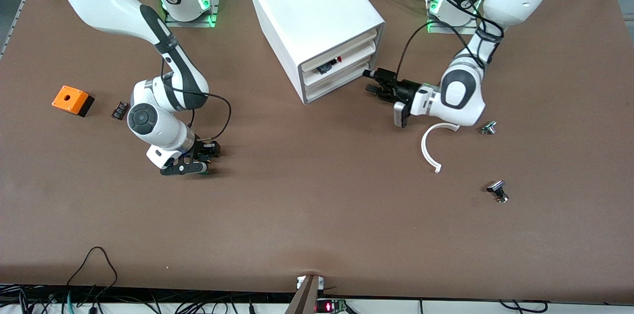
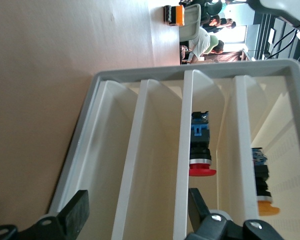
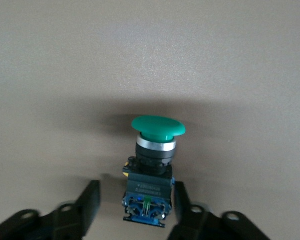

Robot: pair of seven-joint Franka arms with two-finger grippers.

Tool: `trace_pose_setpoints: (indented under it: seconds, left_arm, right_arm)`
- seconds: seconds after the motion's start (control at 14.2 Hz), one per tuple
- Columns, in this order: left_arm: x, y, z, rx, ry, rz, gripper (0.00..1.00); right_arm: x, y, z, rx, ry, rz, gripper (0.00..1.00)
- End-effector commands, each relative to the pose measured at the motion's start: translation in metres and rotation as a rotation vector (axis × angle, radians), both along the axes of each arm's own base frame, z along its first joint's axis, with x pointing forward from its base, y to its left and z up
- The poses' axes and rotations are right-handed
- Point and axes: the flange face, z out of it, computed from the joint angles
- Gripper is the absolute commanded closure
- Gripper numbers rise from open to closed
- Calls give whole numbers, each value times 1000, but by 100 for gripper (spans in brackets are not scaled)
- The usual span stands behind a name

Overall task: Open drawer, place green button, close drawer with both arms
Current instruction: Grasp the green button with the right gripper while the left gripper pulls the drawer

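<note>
The button, with a green cap and a black and blue body, lies on its side on the table toward the right arm's end. My right gripper is open and low at the table, one finger on each side of the button's body. The white cabinet stands in the middle, farther from the front camera. Its lowest drawer sits pushed in. My left gripper is open right in front of the cabinet's drawers. In the left wrist view the gripper spans the lowest drawer.
An orange box with a hole and a small black part lie near the right arm's end. A white curved strip, a small silver part and a black flat-capped button lie near the left arm's end. A red-capped part sits in a higher drawer.
</note>
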Motion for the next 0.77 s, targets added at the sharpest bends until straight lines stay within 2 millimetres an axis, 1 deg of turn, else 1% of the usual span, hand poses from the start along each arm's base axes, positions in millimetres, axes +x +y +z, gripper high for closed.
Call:
trace_pose_setpoints:
  seconds: [0.0,0.14,0.21,0.28,0.35,0.49,0.56,0.63,0.7]
  left_arm:
    - [-18,-7,-20,-25,2,29,13]
    - [-26,-9,-38,-60,-21,45,15]
    - [-32,-11,-44,-75,-33,45,23]
    - [-33,-11,-47,-82,-42,46,34]
    - [-38,-17,-47,-89,-38,35,46]
    - [-39,-18,-47,-93,-37,37,64]
    - [-42,-21,-48,-94,-31,33,70]
    - [-53,-22,-52,-93,-5,40,73]
    - [-63,-28,-53,-102,12,40,72]
  right_arm:
    - [-1,-2,1,-6,-16,27,75]
    - [1,-6,0,-7,-18,25,93]
    - [2,-3,2,-6,-22,41,97]
    - [4,-2,10,-5,-36,56,100]
    - [10,0,28,-1,-65,65,100]
    - [15,7,62,8,-118,73,100]
    - [16,12,77,13,-139,84,100]
    - [17,28,99,29,-174,108,100]
    - [19,32,115,33,-191,116,100]
